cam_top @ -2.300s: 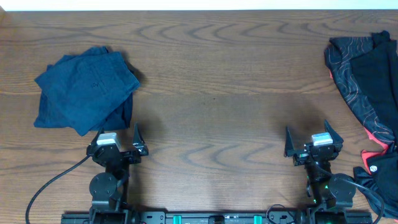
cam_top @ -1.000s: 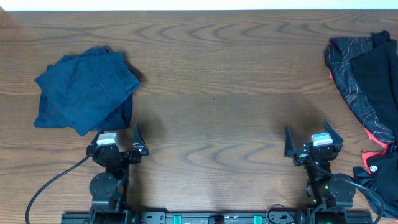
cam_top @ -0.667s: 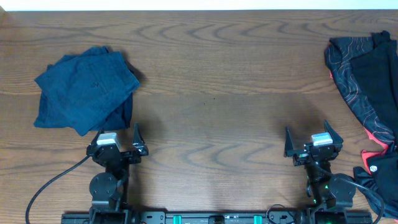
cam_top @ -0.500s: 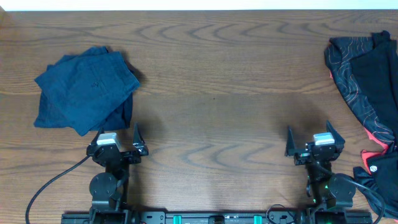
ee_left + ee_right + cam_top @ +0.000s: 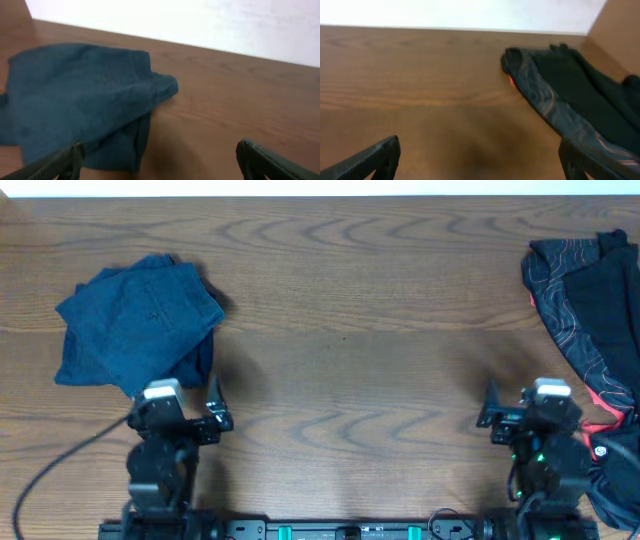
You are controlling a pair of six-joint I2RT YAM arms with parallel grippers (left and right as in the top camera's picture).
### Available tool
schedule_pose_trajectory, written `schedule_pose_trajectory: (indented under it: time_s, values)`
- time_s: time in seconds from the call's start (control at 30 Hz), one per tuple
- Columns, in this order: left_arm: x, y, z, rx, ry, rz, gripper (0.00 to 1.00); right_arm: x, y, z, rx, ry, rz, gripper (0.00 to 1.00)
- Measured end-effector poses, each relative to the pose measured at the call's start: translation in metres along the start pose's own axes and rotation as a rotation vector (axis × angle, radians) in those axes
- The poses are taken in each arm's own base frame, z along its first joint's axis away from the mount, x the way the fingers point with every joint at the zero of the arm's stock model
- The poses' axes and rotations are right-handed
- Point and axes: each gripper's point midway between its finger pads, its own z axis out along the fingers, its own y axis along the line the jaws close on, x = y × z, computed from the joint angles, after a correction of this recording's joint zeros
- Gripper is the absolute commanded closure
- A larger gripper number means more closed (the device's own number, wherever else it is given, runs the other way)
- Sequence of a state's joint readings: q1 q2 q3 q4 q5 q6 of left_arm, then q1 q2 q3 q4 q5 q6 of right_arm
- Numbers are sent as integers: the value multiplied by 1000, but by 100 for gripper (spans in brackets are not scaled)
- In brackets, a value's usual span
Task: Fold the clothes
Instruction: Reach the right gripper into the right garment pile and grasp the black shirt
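Observation:
A folded navy-blue garment [image 5: 135, 325] lies at the table's far left; the left wrist view shows it [image 5: 75, 95] just ahead and to the left. A heap of clothes at the right edge holds black fabric with thin red wavy lines [image 5: 575, 290], which runs diagonally in the right wrist view [image 5: 555, 110]. A black piece with a small white round logo [image 5: 603, 451] lies at the front right. My left gripper [image 5: 176, 408] stands open just below the navy piece, with nothing in it [image 5: 161, 152]. My right gripper [image 5: 540, 408] is open and empty too [image 5: 480, 149], beside the heap.
The dark wooden table [image 5: 350, 330] stretches between the two piles. A white wall runs along its far edge [image 5: 200, 25]. A black cable [image 5: 60, 470] trails from the left arm's base at the front left.
Both arms have moved in the last half second: the left slightly up, the right outward toward the heap at the right edge. Both grippers stayed open.

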State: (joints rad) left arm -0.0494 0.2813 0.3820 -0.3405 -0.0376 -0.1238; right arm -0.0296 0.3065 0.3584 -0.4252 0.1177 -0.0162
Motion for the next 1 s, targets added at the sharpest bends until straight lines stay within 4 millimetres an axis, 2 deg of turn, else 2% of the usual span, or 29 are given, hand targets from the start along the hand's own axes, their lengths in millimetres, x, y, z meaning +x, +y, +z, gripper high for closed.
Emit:
schedule_pose_trajectory:
  time_s: [0.13,0.3,0.43,0.53,0.63,0.8,0.9,1.0]
  values:
    - [-21,-5,-2,-18,116,4,2,-2,-3,-1,16,196,3,1]
    - [-30,-16,2,2,284,11,2,-1,-2,7,21,467,-18,1]
    - [-29,-27,10,44,365,6,2,-9,4,25,0,541,-14,1]
    - [-19,-30,13,63,416,1,2,-6,-2,40,46,569,-5,2]
    - [-15,-31,13,70,437,-1,2,4,-30,52,187,611,35,4]
    - [-15,-33,13,81,439,-3,2,41,-107,58,517,735,171,12]
    - [-15,-33,13,81,439,-3,2,73,-153,50,685,829,274,15]
    - [-14,-33,13,81,439,-3,2,102,-183,39,790,913,349,16]
